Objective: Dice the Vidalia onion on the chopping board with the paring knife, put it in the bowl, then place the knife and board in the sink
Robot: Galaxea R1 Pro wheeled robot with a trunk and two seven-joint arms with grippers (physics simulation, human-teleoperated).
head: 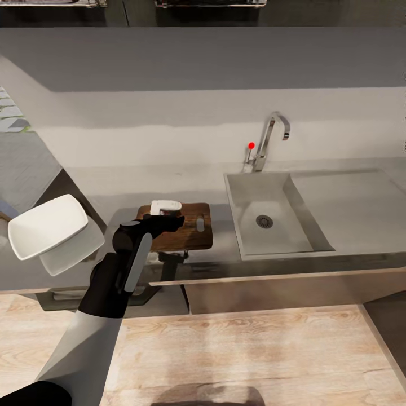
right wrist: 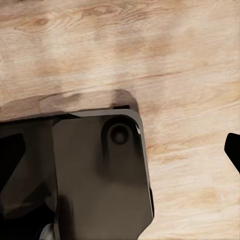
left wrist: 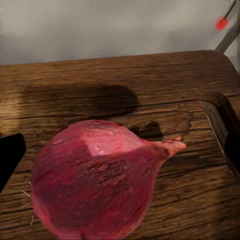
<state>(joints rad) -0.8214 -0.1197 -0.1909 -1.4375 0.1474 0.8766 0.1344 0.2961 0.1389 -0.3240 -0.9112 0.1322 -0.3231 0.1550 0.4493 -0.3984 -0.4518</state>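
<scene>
Head camera looks down over the tabletop [head: 197, 186]; left wrist camera hovers close above the chopping board [left wrist: 120, 90] [head: 189, 225], shared with it; right wrist camera faces the floor [right wrist: 175, 50].

Your way from the chopping board [head: 194, 225] to the sink [head: 270, 211] runs clear along the countertop [head: 141, 192]; the tap [head: 270, 138] stands behind.
</scene>
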